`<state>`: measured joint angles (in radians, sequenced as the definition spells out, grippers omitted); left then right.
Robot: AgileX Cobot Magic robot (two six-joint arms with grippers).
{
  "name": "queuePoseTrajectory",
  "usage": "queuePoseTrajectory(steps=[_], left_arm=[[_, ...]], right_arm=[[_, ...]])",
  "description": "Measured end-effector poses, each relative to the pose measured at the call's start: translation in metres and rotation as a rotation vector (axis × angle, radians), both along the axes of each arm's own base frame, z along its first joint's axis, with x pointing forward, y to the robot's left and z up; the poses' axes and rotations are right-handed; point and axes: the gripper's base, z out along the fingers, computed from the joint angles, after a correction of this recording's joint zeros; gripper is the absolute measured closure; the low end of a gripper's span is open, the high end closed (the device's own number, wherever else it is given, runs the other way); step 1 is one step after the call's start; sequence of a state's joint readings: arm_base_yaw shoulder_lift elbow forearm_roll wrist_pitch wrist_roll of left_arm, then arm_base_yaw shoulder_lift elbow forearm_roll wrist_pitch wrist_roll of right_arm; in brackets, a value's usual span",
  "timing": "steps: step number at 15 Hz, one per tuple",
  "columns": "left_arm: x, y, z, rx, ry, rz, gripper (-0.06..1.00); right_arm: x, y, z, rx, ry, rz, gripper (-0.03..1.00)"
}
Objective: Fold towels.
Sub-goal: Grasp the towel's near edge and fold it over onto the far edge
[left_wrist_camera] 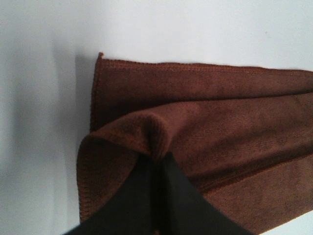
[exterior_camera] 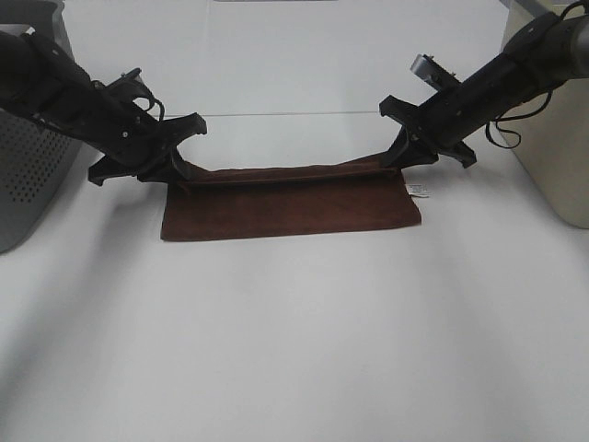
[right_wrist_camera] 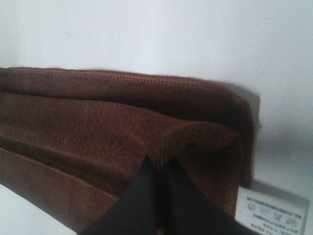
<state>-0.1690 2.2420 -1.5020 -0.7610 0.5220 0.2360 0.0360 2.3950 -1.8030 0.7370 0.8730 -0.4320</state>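
The dark reddish-brown towel lies on the white table, a fold just short of its far edge lifted and stretched between my two grippers. My left gripper is shut on the towel near its far left corner; the left wrist view shows the cloth pinched at the fingertips. My right gripper is shut on the towel near its far right corner; the right wrist view shows the fold pinched at the fingertips. A small white tag sticks out at the right edge and also shows in the right wrist view.
A grey perforated bin stands at the left edge. A beige box stands at the right edge. White tabletop lies in front of the towel.
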Motion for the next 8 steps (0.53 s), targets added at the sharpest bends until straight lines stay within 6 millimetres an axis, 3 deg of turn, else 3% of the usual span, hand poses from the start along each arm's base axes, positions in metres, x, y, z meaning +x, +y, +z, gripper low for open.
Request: queuePoseTrajectory(steps=[2, 4, 7, 8], left_arm=[[0.0, -0.0008, -0.0036, 0.001, 0.005, 0.001, 0.93], [0.0019, 0.0027, -0.0046, 0.026, -0.015, 0.001, 0.84], [0.0017, 0.0045, -0.0067, 0.03, -0.008, -0.002, 0.51], [0.0011, 0.0042, -0.0068, 0.027, -0.001, -0.006, 0.37]], right_arm=[[0.0011, -0.0005, -0.002, -0.005, -0.007, -0.008, 0.93], [0.0028, -0.0049, -0.0033, -0.038, -0.026, -0.011, 0.75], [0.0009, -0.0076, -0.0031, -0.026, -0.004, -0.004, 0.29], [-0.0005, -0.0071, -0.0031, -0.022, 0.008, 0.006, 0.22]])
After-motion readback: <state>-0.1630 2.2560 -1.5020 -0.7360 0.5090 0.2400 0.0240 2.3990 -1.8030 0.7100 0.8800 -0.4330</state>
